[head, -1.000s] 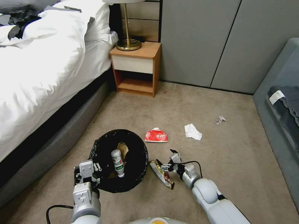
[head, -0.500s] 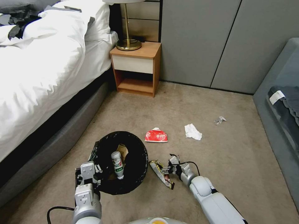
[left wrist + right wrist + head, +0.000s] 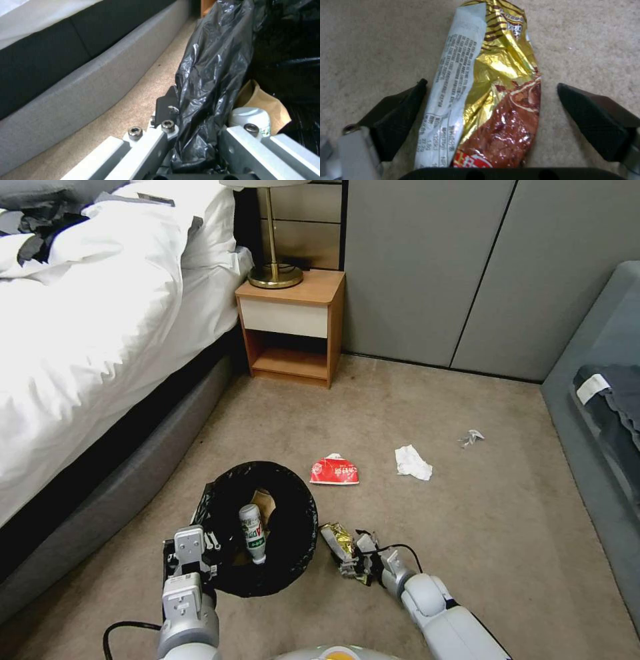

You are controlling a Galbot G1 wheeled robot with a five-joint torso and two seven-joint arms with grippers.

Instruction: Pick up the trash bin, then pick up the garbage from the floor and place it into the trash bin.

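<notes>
- Left gripper (image 3: 200,549): clamped on the left rim of the round trash bin (image 3: 293,553) lined with a black plastic bag, on the beige carpet beside the bed.
- Bin contents: small white bottle with green label (image 3: 253,532), brown paper bag (image 3: 263,105).
- Right gripper (image 3: 491,110): fingers spread apart, straddling the crumpled gold-and-brown foil snack wrapper (image 3: 493,95) lying flat on the carpet just right of the bin.

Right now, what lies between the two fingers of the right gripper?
In the right wrist view, the gold and red snack wrapper lies on the carpet between the open fingers of the right gripper.
</notes>
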